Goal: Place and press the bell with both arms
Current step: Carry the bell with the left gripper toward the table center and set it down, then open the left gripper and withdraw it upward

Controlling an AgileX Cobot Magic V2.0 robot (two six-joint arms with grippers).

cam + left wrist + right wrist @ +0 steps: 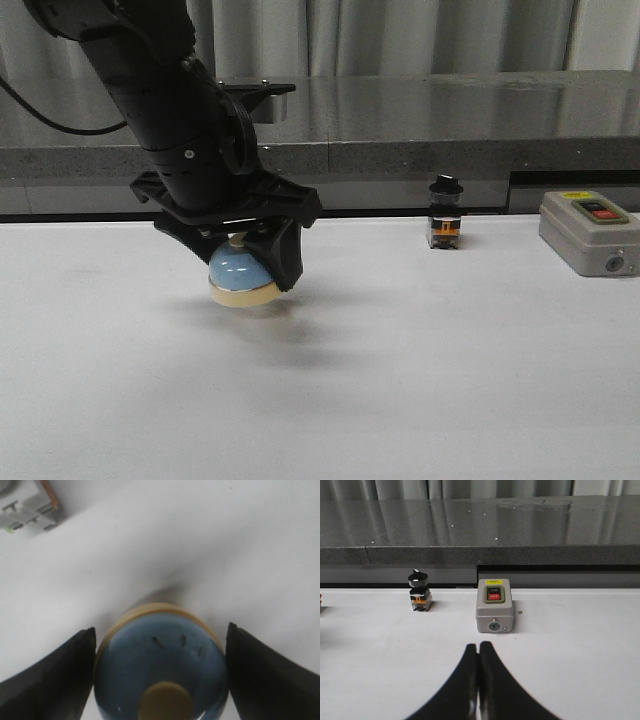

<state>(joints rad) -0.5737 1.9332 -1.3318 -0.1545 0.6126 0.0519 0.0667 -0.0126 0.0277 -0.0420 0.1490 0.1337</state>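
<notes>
The light-blue dome bell [240,275] with a cream base and cream top button is held in my left gripper [238,262], tilted and just above the white table at centre-left. In the left wrist view the bell [160,665] fills the gap between the two black fingers [55,675], which press its sides. My right gripper [478,647] is shut and empty, well above the table, pointing at the grey switch box; it does not show in the front view.
A black-knobbed switch [445,212] stands at the back, right of centre. A grey switch box with red and black buttons [590,232] sits at the far right. A grey stone ledge [420,120] runs behind the table. A grey part [27,507] lies beyond the bell.
</notes>
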